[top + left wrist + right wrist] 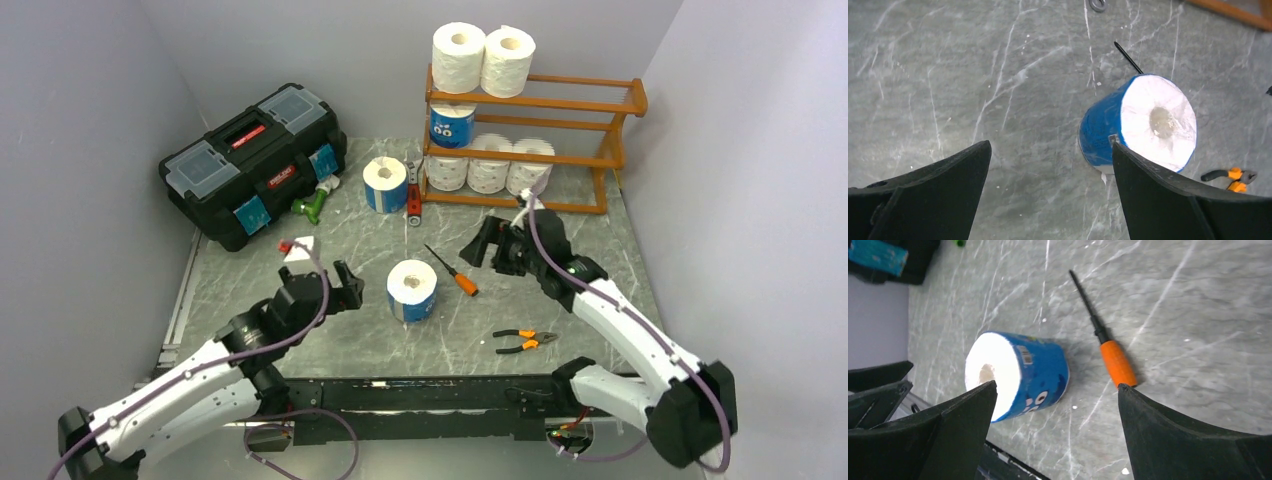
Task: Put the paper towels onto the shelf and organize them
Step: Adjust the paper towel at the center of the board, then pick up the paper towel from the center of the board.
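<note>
We find the left claw (pixel 1048 150) spread wide with nothing between its fingers. A blue roll (pixel 412 288) stands on end on the counter (pixel 330 340) just off its right finger, near it but apart in the overhead view. The left arm (pixel 190 385) lies low, reaching from its base forward and to the right, with the wrist tipped down toward the counter. The right claw (pixel 1058 387) is likewise released and empty. It looks down past its fingers at that same roll and at a screwdriver (pixel 1108 352), whose orange handle ends near one finger. The right arm (pixel 630 325) folds at the elbow beside its base, then stretches forward and left, so its claw hangs over the counter in front of the shelf (pixel 585 105). A second blue roll (pixel 385 185) stands upright farther back, between the toolbox (pixel 255 160) and the shelf. On the shelf we count two white rolls (pixel 459 55) on top, a third blue roll (pixel 452 125) at the left of the middle tier, and three white rolls (pixel 489 172) side by side on the bottom. Pliers (pixel 525 341) lie near the front edge.
</note>
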`<act>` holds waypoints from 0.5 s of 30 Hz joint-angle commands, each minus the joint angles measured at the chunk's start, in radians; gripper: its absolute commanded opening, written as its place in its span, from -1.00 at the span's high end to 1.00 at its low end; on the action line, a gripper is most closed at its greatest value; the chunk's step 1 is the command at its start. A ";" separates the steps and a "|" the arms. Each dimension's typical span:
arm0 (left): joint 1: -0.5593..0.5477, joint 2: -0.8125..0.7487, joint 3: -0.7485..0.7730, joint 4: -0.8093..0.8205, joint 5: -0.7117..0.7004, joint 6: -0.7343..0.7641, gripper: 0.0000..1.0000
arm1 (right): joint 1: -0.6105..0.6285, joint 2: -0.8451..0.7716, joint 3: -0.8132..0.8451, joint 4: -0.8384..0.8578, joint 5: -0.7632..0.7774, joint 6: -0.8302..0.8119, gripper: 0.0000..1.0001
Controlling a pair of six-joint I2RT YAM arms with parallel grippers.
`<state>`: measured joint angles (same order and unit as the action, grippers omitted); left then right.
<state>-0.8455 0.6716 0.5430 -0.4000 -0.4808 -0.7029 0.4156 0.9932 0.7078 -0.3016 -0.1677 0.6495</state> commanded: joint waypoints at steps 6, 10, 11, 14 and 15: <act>0.002 -0.264 -0.192 0.036 -0.146 -0.252 -0.89 | 0.248 0.306 0.255 -0.114 0.109 -0.038 -0.80; 0.001 -0.293 -0.203 -0.025 -0.168 -0.285 -0.89 | 0.298 0.397 0.301 -0.108 0.096 -0.042 -0.74; 0.002 -0.298 -0.207 -0.032 -0.168 -0.290 -0.89 | 0.311 0.408 0.310 -0.105 0.095 -0.045 -0.73; 0.002 -0.310 -0.226 -0.033 -0.162 -0.299 -0.89 | 0.331 0.441 0.349 -0.121 0.110 -0.051 -0.72; 0.002 -0.312 -0.234 -0.029 -0.157 -0.302 -0.88 | 0.335 0.454 0.358 -0.127 0.116 -0.054 -0.72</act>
<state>-0.8452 0.3744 0.3309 -0.4187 -0.6159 -0.9642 0.7307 1.4330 0.9833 -0.4145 -0.0853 0.6182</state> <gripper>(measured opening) 0.947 0.864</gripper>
